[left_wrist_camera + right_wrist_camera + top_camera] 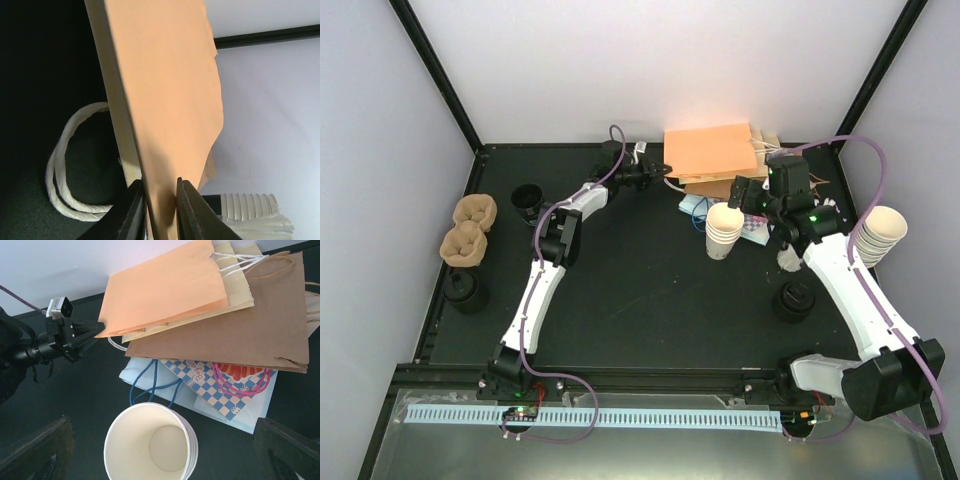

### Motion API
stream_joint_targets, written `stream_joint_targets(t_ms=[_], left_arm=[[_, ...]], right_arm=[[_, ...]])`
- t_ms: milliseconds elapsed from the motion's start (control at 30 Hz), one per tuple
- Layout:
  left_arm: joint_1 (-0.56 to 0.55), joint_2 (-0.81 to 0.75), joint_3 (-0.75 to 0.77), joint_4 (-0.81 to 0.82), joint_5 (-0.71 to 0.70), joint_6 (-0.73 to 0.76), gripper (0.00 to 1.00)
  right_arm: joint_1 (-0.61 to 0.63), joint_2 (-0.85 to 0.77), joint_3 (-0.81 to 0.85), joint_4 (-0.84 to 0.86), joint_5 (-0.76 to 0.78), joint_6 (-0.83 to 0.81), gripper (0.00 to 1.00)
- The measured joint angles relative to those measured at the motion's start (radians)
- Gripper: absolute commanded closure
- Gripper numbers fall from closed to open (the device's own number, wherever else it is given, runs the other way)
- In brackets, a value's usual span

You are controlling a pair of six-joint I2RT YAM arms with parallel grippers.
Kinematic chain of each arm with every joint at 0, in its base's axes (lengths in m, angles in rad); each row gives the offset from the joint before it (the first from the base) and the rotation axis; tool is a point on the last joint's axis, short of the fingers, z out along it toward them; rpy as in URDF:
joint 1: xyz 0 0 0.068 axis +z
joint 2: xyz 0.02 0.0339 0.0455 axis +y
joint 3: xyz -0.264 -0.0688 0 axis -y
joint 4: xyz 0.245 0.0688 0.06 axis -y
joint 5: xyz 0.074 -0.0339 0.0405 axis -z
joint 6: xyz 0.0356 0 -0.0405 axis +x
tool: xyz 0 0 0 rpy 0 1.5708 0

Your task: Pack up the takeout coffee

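Although three black round items (527, 197) (470, 290) (793, 300) stand on the table (650, 290) at 10, 8 and 4 o'clock, none shows a cream cup beneath it. The position of the coffee cannot be told from any view.

Left gripper (160, 210): reached out to 12 o'clock and closing on the orange bag (710, 150). The wrist view shows one finger (131, 212) on each face of the bag's edge, with the paper between them. A white rope handle (62, 170) lies looped on the table, just beside that edge.

Right gripper (162, 422): jaws spread wide, nothing held. It hangs above a cup stack (725, 232) at 2 o'clock, which is lidless and upright, with the top cup empty. The stack shows between the two fingers in the wrist view. They do not touch it.

Bag pile, 1 o'clock:
- The orange bag lies flat on top.
- A cream bag (240, 292) lies under it.
- A brown bag (240, 335) comes next.
- A blue-checked bag (210, 385) with pink handles follows.
- A pale blue bag (145, 375) is at the bottom.

Other items:
- A second cup stack (880, 235) leans against the wall at 3 o'clock, beside the right arm.
- Two pulp trays (470, 228) sit at 9 o'clock, touching each other.
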Motion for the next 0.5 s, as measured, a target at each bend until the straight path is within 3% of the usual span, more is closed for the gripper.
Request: stream_joint_targets(t_ms=[100,300,500], left_arm=[[0.0,0.01,0.008,0.016,0.007,-0.02,0.97],[0.001,0.01,0.002,0.041,0.017,-0.034,0.99],[0.017,-0.104,-0.184,0.068,0.016,-0.019,0.98]], right_arm=[[0.0,0.006,0.0,-0.001,0.003,-0.004,0.0],[0.0,0.017,0.0,-0.004,0.008,-0.008,0.0],[0.0,0.017,0.0,-0.014,0.015,-0.009,0.0]])
